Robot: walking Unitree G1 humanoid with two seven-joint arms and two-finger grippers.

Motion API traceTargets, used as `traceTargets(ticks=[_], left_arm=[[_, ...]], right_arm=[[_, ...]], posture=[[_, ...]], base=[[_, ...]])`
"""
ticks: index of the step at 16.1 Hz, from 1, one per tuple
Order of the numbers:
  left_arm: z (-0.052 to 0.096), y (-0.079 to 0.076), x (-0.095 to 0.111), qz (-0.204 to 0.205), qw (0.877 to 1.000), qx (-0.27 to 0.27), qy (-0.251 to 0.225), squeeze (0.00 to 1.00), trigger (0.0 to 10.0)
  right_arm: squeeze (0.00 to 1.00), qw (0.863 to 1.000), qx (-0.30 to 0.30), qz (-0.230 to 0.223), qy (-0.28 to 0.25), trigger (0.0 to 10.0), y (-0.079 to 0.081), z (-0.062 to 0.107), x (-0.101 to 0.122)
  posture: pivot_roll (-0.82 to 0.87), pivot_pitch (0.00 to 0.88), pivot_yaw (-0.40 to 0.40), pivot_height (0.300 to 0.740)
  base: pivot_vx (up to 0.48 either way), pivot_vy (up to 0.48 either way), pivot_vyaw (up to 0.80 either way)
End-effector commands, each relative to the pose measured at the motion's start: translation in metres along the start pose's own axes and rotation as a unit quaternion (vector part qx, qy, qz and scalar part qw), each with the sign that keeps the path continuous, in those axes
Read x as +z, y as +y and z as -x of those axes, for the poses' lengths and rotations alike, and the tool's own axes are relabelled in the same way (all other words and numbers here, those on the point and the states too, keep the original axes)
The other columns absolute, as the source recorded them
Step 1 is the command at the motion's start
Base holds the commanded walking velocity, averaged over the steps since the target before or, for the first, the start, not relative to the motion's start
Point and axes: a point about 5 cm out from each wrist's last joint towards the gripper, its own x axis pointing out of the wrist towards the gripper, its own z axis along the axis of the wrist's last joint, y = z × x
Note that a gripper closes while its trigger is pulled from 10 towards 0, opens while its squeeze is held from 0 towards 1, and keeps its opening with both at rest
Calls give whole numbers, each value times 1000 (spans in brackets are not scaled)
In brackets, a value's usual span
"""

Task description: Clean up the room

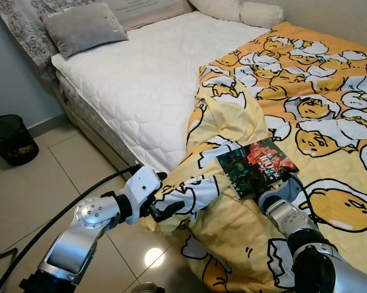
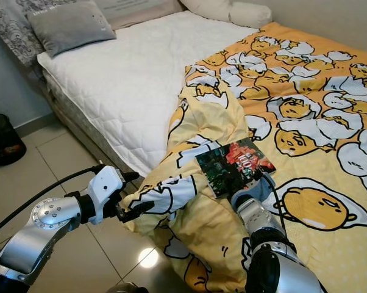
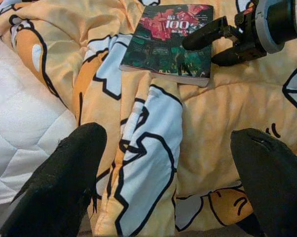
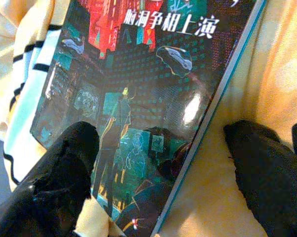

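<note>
Left hand: two black fingers spread wide, poised at the drooping fold of the blanket over the bed's edge, nothing between them. Ahead of it and slightly to its right lies one book, flat on the blanket. Right hand: fingers spread, one over the cover, one beside the near edge, straddling the book's corner without pinching it. Handling, judged: book light, stiff, glossy and likely slippery; best taken across a corner or the spine edge. Blanket soft, limp, bulky; gather at the hanging fold. Count: one book, one blanket, one grey pillow, one black bin.
</note>
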Motion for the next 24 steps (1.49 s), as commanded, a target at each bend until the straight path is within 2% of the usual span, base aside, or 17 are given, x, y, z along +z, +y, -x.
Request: traceTargets(ticks=[1, 2, 4, 8, 10, 12, 15, 17, 22, 24], left_arm=[[0, 2, 6, -14, 1000, -5, -3, 945, 10000], [0, 2, 6, -14, 1000, -5, -3, 945, 10000], [-2, 2, 5, -15, 1000, -6, -2, 945, 10000], [-4, 2, 2, -16, 1000, -5, -1, 945, 10000], [-2, 3, 0, -16, 1000, -4, 0, 949, 10000], [-2, 3, 0, -16, 1000, -3, 2, 949, 10000], [-1, 0, 0, -18, 1000, -5, 4, 945, 10000], [2, -2, 1, -21, 1000, -6, 6, 949, 10000], [10, -9, 0, -24, 1000, 2, 6, 949, 10000], [11, -12, 3, -25, 1000, 4, 6, 953, 10000]], right_arm=[[0, 999, 13, -33, -4, 10000, 2, -1, -2], [0, 999, 18, -36, -8, 10000, 4, -1, 0], [0, 993, 80, -73, -41, 10000, 25, -4, 17], [0, 984, 146, -80, -57, 10000, 47, -4, 29], [0, 981, 162, -86, -61, 10000, 51, -4, 32], [0, 983, 152, -86, -53, 10000, 51, -5, 28], [0, 992, 88, -85, -21, 10000, 37, -7, 7], [0, 995, 67, -79, -16, 10000, 32, -7, 1], [0, 996, 34, -77, -28, 10000, 30, -8, 1], [0, 995, 25, -94, -39, 10000, 30, -8, 0]], posture=[[102, 0, 68, 740], [102, 0, 68, 740], [96, 0, 70, 740], [102, 0, 61, 740], [105, 0, 58, 740], [106, 0, 57, 740], [139, 0, 60, 740], [158, 0, 72, 740], [217, 2, 100, 740], [250, 52, 112, 740]], base=[[0, 0, 0], [0, 0, 0], [0, 0, 0], [0, 0, 0], [0, 0, 0], [0, 0, 0], [0, 0, 0], [0, 0, 0], [0, 0, 0], [0, 0, 0]])
